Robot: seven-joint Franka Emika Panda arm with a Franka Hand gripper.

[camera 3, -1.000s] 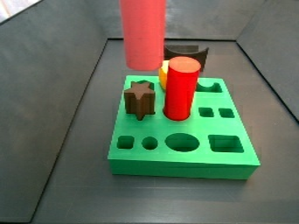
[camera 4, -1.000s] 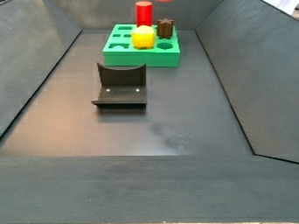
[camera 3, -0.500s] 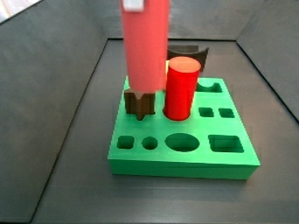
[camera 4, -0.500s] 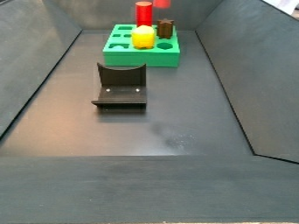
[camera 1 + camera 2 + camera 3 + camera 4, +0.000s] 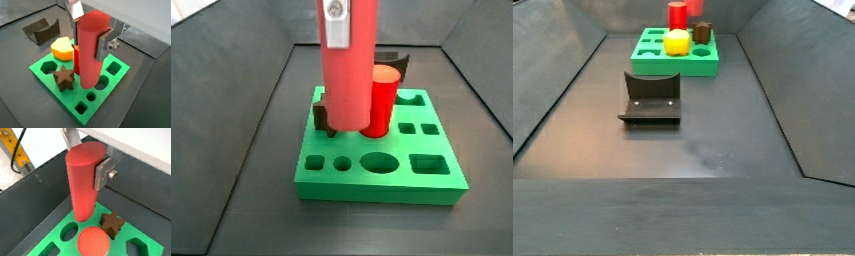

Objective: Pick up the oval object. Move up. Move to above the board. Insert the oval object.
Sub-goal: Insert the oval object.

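Both wrist views show the hand (image 5: 90,30) clamping the oval object (image 5: 92,50) above the board (image 5: 117,82); insertion has not begun, needing a sideways shift to the oval hole first.

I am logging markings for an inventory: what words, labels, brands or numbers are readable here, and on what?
None: no readable text in any view.
The pincer, above the flat green holed board and shut on the tall coral-red oval post, carries no legible marking.
The yellow strip behind the bin is too blurred.
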